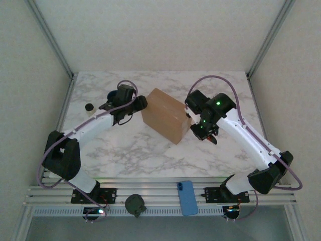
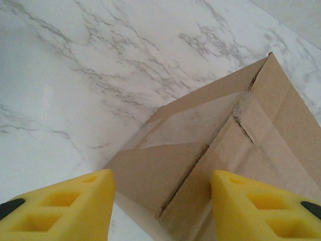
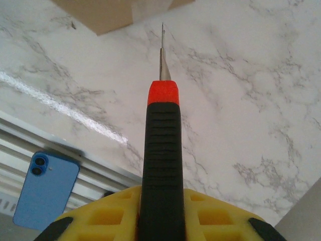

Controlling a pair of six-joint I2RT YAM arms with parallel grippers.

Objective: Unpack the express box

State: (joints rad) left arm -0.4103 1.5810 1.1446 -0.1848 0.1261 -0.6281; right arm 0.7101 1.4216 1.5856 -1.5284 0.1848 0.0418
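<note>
Knife (image 3: pixel 160 165) first: its black handle is clamped in the right end effector (image 3: pixel 160 216). The thin blade points ahead toward the box (image 3: pixel 113 12), whose corner lies just beyond the tip and a little to the blade's left. From above, the box (image 1: pixel 164 116) stands in the middle of the table (image 1: pixel 125 150) between the two arms, flaps taped shut, its long axis running far-left to near-right. At its far-left end is the left end effector (image 2: pixel 163 201), jaws apart astride the box's edge, not visibly pinching anything. Both are close, but the right one carries the tool, so the cut is likely its job: the blade must swing left onto the tape while the left steadies the box.
</note>
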